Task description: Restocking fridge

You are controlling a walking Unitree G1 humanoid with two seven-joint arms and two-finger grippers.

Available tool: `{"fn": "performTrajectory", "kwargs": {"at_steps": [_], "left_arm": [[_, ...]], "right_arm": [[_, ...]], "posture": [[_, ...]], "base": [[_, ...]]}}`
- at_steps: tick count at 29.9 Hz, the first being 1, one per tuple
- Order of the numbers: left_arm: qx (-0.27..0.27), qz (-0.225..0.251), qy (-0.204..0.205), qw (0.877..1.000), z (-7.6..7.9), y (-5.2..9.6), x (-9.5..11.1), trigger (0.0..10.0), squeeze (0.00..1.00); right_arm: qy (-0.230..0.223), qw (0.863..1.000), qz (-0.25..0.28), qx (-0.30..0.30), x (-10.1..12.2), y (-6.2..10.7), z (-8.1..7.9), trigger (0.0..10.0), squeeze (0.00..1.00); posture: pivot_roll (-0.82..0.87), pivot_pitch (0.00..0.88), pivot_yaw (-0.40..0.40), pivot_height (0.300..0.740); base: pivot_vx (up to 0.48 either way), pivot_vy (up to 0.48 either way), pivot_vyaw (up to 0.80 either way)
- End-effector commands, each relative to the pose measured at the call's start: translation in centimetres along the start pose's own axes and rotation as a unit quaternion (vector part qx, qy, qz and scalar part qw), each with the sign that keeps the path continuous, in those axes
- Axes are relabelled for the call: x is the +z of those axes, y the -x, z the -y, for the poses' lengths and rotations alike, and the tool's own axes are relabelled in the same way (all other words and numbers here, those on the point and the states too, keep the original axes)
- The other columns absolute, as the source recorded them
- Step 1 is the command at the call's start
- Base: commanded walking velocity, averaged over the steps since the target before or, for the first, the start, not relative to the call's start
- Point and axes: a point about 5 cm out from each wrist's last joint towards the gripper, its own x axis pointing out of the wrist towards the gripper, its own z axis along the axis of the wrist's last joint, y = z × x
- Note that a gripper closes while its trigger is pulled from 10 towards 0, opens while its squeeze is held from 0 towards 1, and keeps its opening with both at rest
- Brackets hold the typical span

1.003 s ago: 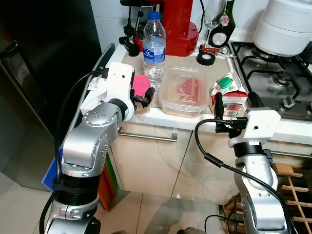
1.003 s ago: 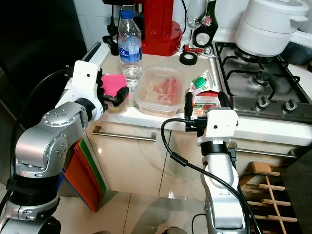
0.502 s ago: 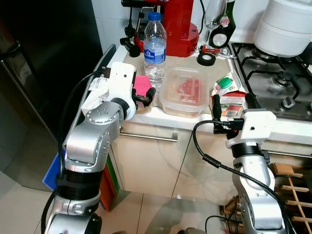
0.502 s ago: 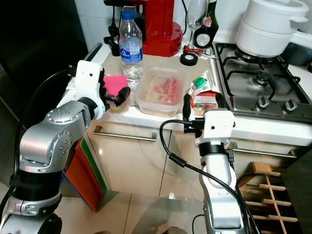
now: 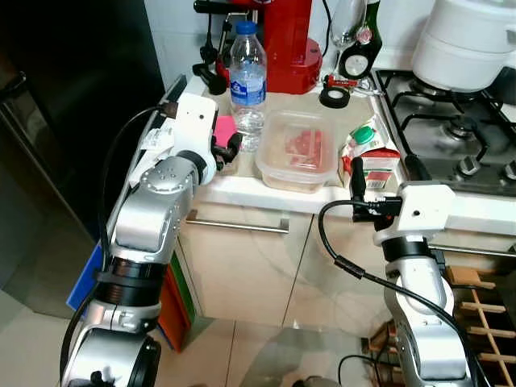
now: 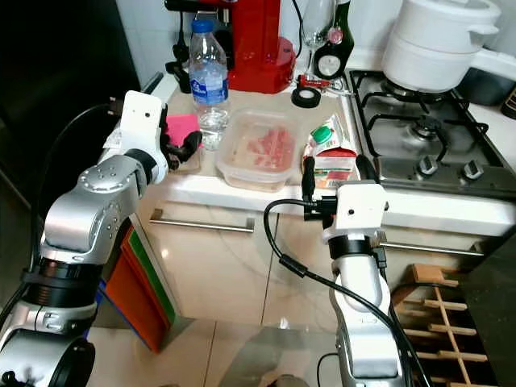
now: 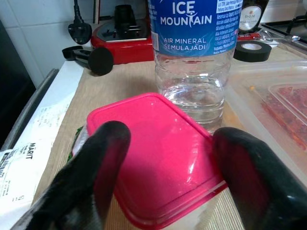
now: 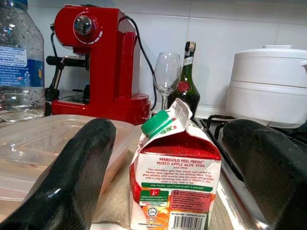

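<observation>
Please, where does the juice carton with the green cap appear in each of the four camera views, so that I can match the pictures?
Left eye view: the juice carton stands near the counter edge, between the clear food box and the hob, beyond the right tool.
Right eye view: same place, right of the food box.
Left wrist view: not in it.
Right wrist view: in the centre, framed by the two open fingers.
Shared landmark: the red coffee machine.

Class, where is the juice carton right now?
The juice carton stands near the counter's front edge, between the clear food box on its left and the hob on its right, just ahead of the right gripper's open fingers.
</observation>
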Motion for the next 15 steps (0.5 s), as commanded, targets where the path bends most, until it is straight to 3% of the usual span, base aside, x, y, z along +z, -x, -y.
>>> {"fn": "performTrajectory", "kwargs": {"at_steps": [1,9,15], "left_arm": [[0.003,-0.014,-0.002,1.0,-0.3,-0.2,-0.3,0.0,0.0],[-0.018,0.027,0.014,0.999,0.0,-0.2,1.0,0.0,0.0],[-0.067,0.103,0.042,0.992,0.7,0.9,3.9,0.0,0.0]], "right_arm": [[0.003,1.0,0.001,0.002,-0.1,0.0,-0.1,10.0,0.0],[0.004,1.0,-0.001,0.006,-0.2,0.1,-0.2,10.0,0.0],[0.007,1.0,-0.002,0.007,-0.3,0.2,-0.1,10.0,0.0]], "posture": [[-0.08,0.0,0.018,0.74],[-0.08,0.0,0.016,0.74],[-0.07,0.0,0.013,0.74]], "base": [[0.0,0.0,0.0],[0.0,0.0,0.0],[0.0,0.0,0.0]]}}
